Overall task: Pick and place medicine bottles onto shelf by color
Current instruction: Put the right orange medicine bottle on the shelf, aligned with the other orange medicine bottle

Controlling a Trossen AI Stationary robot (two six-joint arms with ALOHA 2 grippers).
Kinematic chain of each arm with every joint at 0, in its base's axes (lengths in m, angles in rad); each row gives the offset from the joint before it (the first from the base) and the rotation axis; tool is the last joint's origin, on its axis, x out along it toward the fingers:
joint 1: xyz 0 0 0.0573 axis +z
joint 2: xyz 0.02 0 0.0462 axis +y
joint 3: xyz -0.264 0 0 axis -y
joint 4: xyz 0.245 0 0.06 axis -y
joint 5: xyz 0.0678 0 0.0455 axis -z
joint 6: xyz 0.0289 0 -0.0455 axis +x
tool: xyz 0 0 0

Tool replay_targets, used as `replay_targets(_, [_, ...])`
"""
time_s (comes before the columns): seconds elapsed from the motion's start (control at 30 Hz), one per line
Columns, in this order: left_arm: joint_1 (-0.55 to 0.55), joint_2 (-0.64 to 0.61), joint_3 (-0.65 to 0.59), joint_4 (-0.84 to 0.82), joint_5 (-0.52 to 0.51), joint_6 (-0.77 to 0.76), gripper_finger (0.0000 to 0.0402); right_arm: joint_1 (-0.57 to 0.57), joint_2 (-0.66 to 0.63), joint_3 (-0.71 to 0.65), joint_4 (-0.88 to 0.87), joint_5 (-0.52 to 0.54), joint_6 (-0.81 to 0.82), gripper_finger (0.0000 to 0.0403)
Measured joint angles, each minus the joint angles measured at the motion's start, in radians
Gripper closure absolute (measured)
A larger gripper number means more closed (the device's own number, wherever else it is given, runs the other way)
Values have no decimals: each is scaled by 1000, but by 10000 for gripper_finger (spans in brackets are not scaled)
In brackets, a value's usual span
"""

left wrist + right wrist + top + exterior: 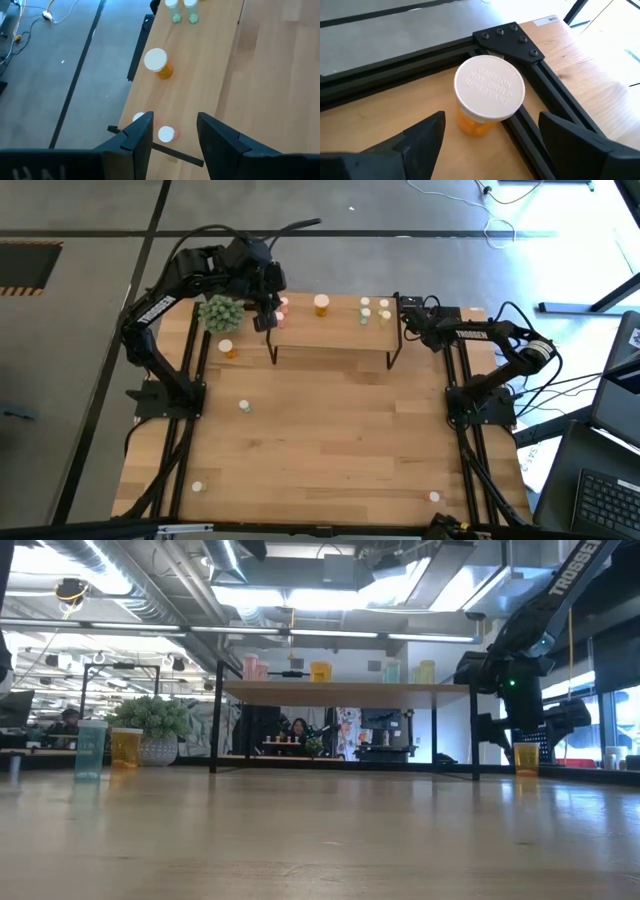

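Observation:
The shelf point(335, 335) stands at the table's far middle. On its board stand two pink bottles point(166, 134) at the left end, an orange bottle point(159, 62) in the middle and pale green bottles point(375, 310) at the right. My left gripper point(175, 122) hangs open and empty above the pink bottles. At the table's far right corner an orange bottle with a white cap point(490, 92) stands upright on the tabletop. My right gripper point(491, 120) is open, with one finger on either side of this bottle, apart from it.
A spiky green plant point(220, 310) stands left of the shelf, with an orange bottle point(228, 348) near it. Small bottles stand loose on the table point(243, 407), point(197, 487), point(433, 497). A black frame rail point(530, 125) runs right beside the corner bottle.

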Motion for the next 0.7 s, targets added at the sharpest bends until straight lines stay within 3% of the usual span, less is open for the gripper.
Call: replay_targets(0.7, [15, 0, 0, 0, 0, 0, 255, -1, -1, 0, 60, 14, -43, 237])
